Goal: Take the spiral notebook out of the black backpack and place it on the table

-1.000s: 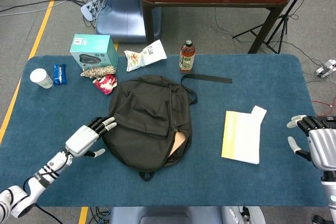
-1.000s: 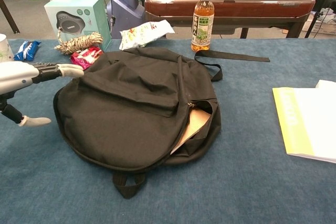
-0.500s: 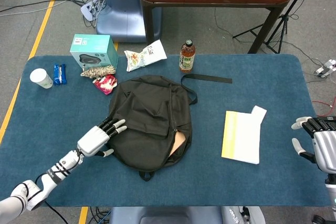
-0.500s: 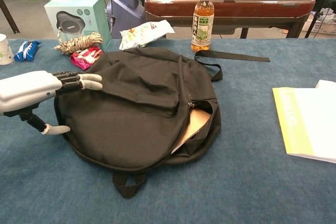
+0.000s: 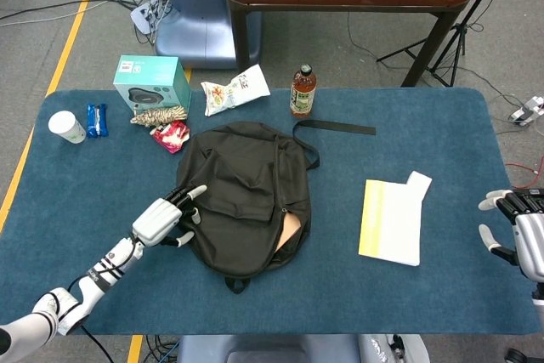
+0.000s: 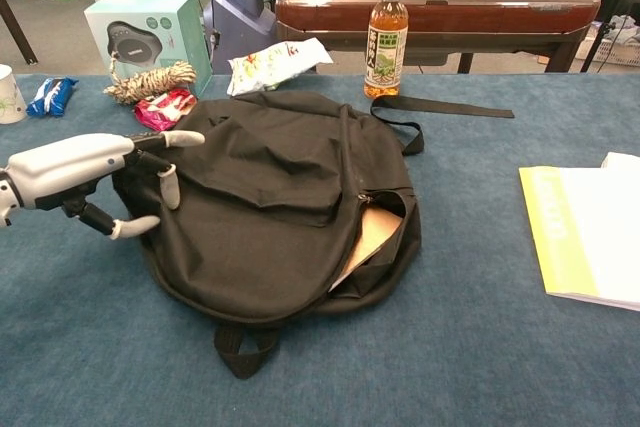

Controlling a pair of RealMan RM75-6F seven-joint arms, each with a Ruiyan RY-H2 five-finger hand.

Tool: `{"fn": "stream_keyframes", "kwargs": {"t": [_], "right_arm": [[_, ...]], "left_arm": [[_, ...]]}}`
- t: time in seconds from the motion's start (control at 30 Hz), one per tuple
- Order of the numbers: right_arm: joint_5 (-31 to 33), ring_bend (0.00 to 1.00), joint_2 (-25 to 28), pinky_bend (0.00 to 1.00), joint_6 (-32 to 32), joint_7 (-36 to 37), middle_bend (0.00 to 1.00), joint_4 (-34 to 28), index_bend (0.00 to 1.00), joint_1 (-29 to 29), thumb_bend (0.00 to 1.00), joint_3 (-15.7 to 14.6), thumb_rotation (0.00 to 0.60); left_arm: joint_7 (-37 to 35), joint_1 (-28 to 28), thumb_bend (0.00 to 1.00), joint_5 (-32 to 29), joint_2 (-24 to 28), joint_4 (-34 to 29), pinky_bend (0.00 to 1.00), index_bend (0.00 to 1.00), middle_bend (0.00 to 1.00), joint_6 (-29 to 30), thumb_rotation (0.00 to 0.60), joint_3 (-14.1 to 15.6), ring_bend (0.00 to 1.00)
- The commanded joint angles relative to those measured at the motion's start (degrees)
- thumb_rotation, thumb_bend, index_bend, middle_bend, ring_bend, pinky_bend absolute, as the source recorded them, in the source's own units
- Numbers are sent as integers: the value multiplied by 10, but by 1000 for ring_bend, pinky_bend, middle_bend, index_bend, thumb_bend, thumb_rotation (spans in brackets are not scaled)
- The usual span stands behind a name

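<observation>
The black backpack (image 5: 242, 189) (image 6: 265, 197) lies flat in the middle of the blue table (image 5: 408, 150). Its side zip gapes on the right, and a tan flat edge (image 5: 290, 229) (image 6: 368, 237) shows in the opening; I cannot tell if it is the spiral notebook. My left hand (image 5: 164, 216) (image 6: 95, 169) is at the bag's left edge with its fingers spread, their tips (image 6: 168, 187) touching the fabric, and it holds nothing. My right hand (image 5: 520, 229) hangs at the table's far right edge with fingers apart and empty. The chest view does not show it.
A white pad with a yellow strip (image 5: 393, 220) (image 6: 588, 235) lies right of the bag. Behind the bag stand a tea bottle (image 5: 303, 91) (image 6: 386, 42), a snack bag (image 5: 235, 89), a teal box (image 5: 153, 82) and small packets (image 5: 173, 135). A paper cup (image 5: 66, 127) stands far left.
My left hand has moved right along the table and onto the backpack's left edge, its fingers now bent down on the fabric. My right hand has stayed almost in place at the right edge.
</observation>
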Motion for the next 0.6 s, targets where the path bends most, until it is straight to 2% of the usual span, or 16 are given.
{"fn": "stream_keyframes", "kwargs": {"t": [0.03, 0.17, 0.37, 0.6], "right_arm": [[0, 290, -1, 370, 0, 2, 341, 1, 432, 0, 339, 0, 600], [-4, 290, -1, 370, 0, 4, 341, 3, 432, 0, 339, 0, 600], [-10, 290, 2, 370, 2, 5, 341, 1, 432, -1, 339, -1, 600], [-34, 290, 11, 370, -7, 7, 341, -9, 432, 5, 339, -8, 600]], "left_arm": [[-11, -1, 537, -20, 1, -14, 60, 601, 0, -12, 600, -9, 0], [-21, -1, 608, -49, 7, -41, 58, 672, 17, -27, 600, -24, 0], [-29, 1, 704, -103, 25, -99, 57, 744, 100, -46, 600, -58, 9], [-6, -11, 730, -198, 75, -210, 57, 769, 139, -102, 600, -119, 22]]}}
